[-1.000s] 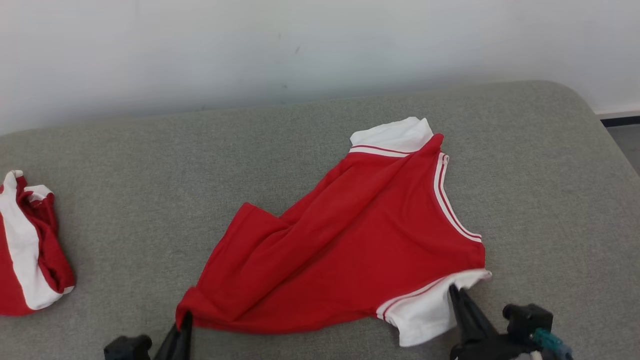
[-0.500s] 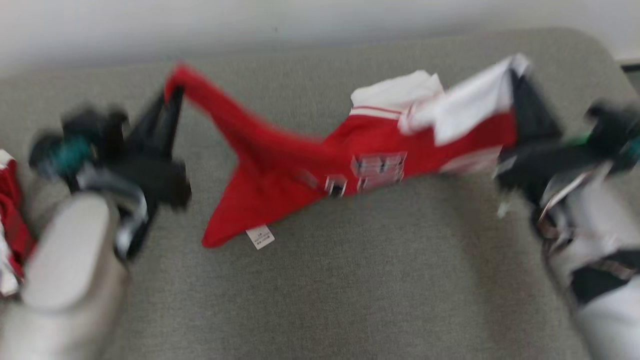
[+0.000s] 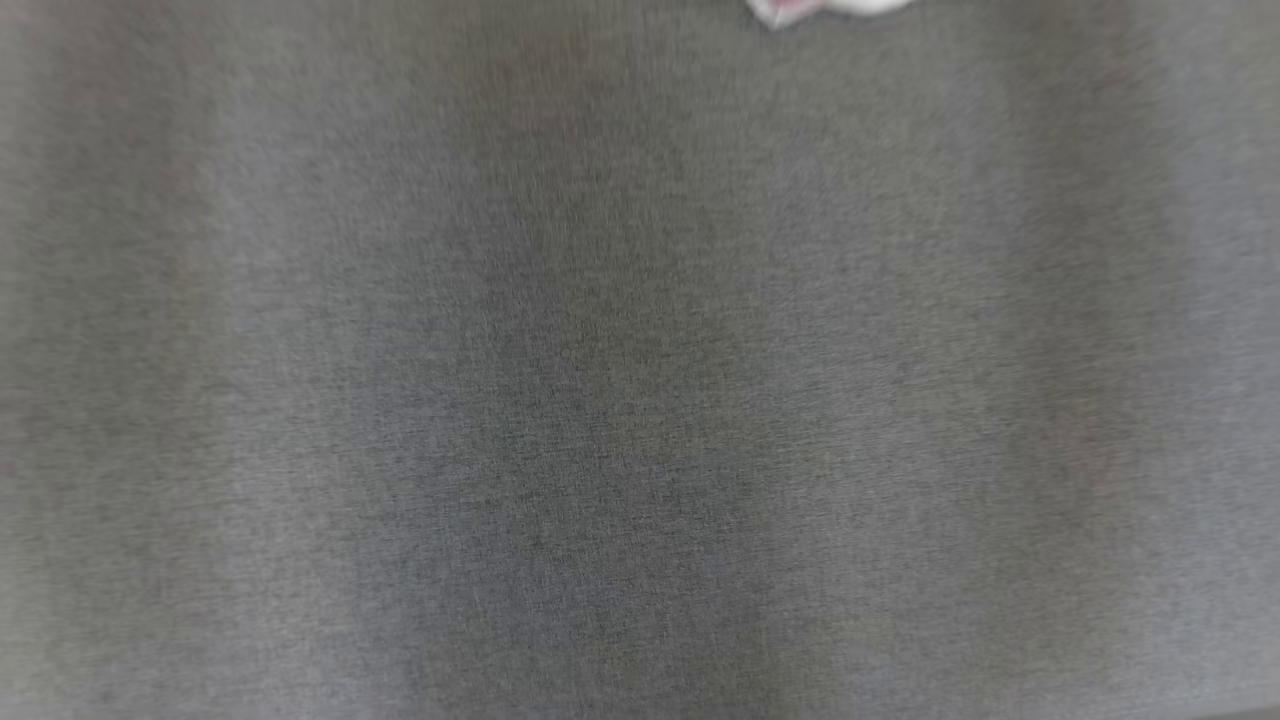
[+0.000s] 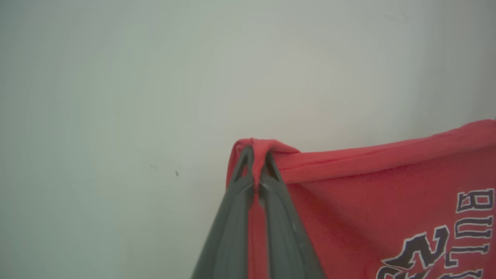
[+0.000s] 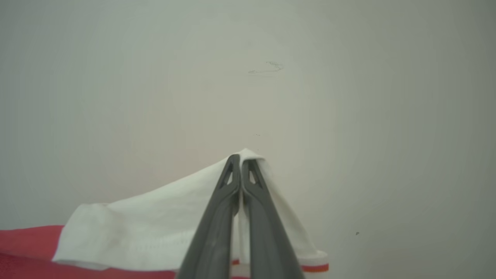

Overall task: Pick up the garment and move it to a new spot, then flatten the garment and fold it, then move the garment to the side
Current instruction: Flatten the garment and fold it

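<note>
**Garment (image 4: 368, 201) pinched at two points before a pale wall (image 4: 116, 97)**

In the left wrist view, the left gripper (image 4: 257, 164) has its two dark fingers (image 4: 232, 217) pressed together on a bunched corner of the red cloth. A small fold of the cloth pokes up over the fingertips. From that corner a rolled hem runs to that view's right edge, rising slightly, and the red panel hangs below it. Dark lettering (image 4: 445, 240) with a white outline shows at the lower right of the panel and is cut off by the frame. The letters B, U and L can be made out along the edge.

In the right wrist view, the right gripper (image 5: 241, 161) is likewise clamped, its fingers meeting on a white sleeve (image 5: 147, 228) whose peak rises just above the tips. The sleeve drapes down on both sides of the fingers. A thin red-and-white trim (image 5: 316, 267) shows at its lower right hem, and the red body of the garment shows in the lower left corner. The wall behind carries a few faint dark marks.

The head view is badly blurred. A grey woven surface (image 3: 640, 400) spreads across it. At the top edge, right of centre, sits a small pale scrap (image 3: 820, 6) tinged with pink, too smeared to tell what it belongs to.
</note>
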Robot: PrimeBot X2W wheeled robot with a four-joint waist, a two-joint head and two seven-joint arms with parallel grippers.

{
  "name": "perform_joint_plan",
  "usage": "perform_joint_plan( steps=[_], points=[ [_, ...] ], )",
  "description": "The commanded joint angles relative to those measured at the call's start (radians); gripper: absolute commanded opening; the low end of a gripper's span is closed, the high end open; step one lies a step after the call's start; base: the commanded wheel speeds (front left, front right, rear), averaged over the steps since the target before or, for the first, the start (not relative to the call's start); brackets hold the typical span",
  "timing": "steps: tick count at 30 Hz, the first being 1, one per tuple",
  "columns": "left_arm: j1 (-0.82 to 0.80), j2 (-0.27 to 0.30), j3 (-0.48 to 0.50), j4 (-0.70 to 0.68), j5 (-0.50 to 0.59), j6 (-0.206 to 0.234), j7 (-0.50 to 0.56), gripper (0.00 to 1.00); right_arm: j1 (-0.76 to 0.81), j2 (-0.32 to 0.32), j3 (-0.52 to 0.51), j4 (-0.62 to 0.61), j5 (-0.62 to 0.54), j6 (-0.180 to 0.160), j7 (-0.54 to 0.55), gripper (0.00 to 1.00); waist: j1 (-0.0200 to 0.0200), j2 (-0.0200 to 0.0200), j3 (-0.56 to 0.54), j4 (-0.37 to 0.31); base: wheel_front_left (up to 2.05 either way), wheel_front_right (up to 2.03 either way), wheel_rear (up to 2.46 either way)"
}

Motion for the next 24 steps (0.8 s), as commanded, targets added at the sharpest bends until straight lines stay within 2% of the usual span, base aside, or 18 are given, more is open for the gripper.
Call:
perform_joint_plan(
  steps=[1,11,17,24],
  points=[
    [-0.081,0.004,0.013,0.039,-0.007,0.001,-0.002,0.0,-0.082,0.005,0.005,0.029,-0.01,0.003,0.006,0.0,-0.0004,-0.0004,0.132,-0.006,0.0,0.0,0.0],
    [-0.414,-0.006,-0.046,0.216,0.025,0.001,-0.006,0.0,-0.437,0.015,0.081,0.22,-0.088,0.003,0.006,0.0,-0.0004,-0.0004,0.187,-0.02,0.0,0.0,0.0],
    [-0.528,-0.011,-0.064,0.328,0.024,0.001,-0.018,0.0,-0.539,0.04,0.12,0.342,-0.106,0.003,-0.017,0.0,-0.0004,-0.0004,0.188,-0.034,0.0,0.0,0.0],
    [-0.561,-0.029,-0.086,0.41,0.005,0.001,-0.053,0.0,-0.596,0.056,0.16,0.432,-0.089,0.003,-0.042,0.0,-0.0004,-0.0004,0.199,-0.042,0.0,0.0,0.0]
  ],
)
